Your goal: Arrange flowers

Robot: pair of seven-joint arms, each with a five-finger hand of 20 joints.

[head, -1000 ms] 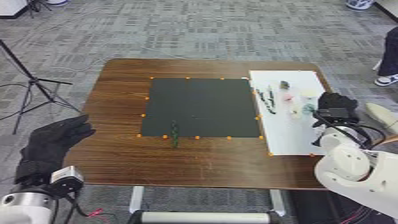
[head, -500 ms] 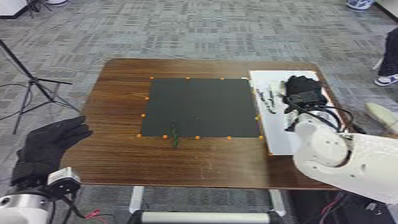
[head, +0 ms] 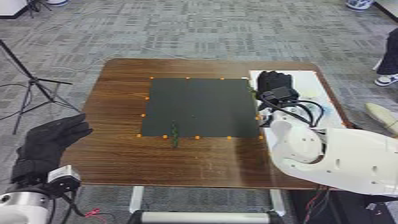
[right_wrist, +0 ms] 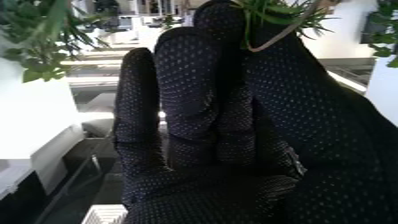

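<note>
Right hand over the white sheet during flower arranging

Clock directions took the far edge of the table [head: 111,100] as twelve. The robot's right hand [head: 274,84] lay between one and two o'clock, over the white sheet [head: 304,80]; its fingers were curled, with the thumb close alongside. In the right wrist view, leafy greenery [right_wrist: 277,9] with a thin curved stem lay at the fingertips and thumb; whether it was gripped could not be told. A pale flower [head: 310,93] lay on the white sheet, at about four o'clock from that hand. One green sprig [head: 174,137] crossed the near edge of the black mat [head: 200,105], at seven o'clock from the mat's centre. The left hand [head: 55,137], between eight and nine o'clock, had relaxed fingers and held nothing
</note>
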